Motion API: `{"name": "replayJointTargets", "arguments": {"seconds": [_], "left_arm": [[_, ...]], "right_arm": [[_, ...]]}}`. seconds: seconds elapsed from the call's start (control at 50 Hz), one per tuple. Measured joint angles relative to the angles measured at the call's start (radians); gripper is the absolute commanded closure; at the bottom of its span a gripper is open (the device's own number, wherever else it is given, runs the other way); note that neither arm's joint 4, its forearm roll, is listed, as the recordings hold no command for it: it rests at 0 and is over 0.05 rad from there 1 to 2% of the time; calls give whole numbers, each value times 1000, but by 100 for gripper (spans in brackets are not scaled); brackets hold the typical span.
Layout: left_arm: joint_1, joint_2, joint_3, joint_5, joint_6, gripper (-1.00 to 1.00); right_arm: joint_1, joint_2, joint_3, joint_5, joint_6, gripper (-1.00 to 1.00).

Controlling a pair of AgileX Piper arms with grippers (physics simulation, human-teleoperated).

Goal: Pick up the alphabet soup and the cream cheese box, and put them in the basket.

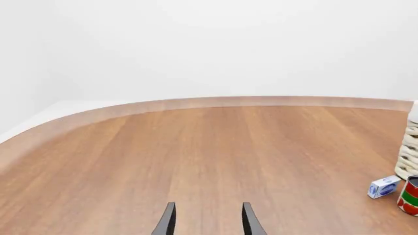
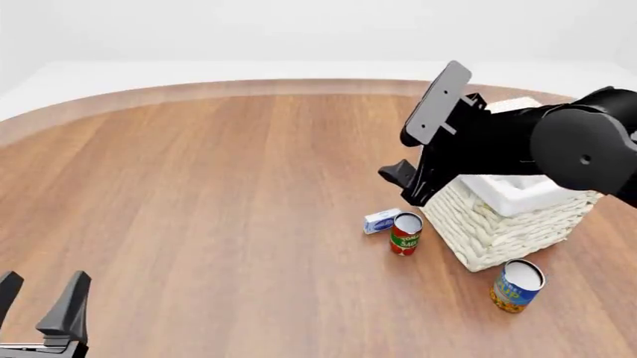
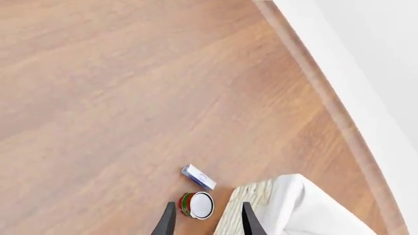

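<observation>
The alphabet soup, a blue and yellow can, stands upright on the table in front of the basket. The pale blue cream cheese box lies flat just left of the basket, touching or nearly touching a red and green can. My right gripper hangs open and empty above these two, by the basket's left wall. In the right wrist view the cream cheese box lies just beyond the open right gripper, beside the basket. My left gripper is open and empty at the near left, far from everything. The left wrist view shows the cream cheese box far off.
A slim red and green can stands upright between the cream cheese box and the basket's corner; it also shows as the red and green can and the red and green can. The table's curved far edge runs behind.
</observation>
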Motion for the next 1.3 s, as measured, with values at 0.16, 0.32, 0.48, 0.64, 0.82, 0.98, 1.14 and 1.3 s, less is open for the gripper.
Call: {"name": "replayJointTargets", "arguments": {"seconds": [0.16, 0.32, 0.48, 0.64, 0.82, 0.98, 1.14, 1.3], "left_arm": [[0, 0, 0, 0, 0, -100], [0, 0, 0, 0, 0, -100], [0, 0, 0, 0, 0, -100], [0, 0, 0, 0, 0, -100], [0, 0, 0, 0, 0, -100], [0, 0, 0, 0, 0, -100], [0, 0, 0, 0, 0, -100], [0, 0, 0, 0, 0, -100]], "right_arm": [[13, 0, 11, 6, 0, -100], [21, -2, 19, 8, 0, -100], [26, -2, 25, 8, -3, -100], [24, 11, 27, -1, -23, -100], [20, 35, 17, -5, -52, -100], [37, 64, -6, 13, -70, -100], [58, 96, -23, 41, -93, -100], [70, 126, -45, 79, -120, -100]]}}
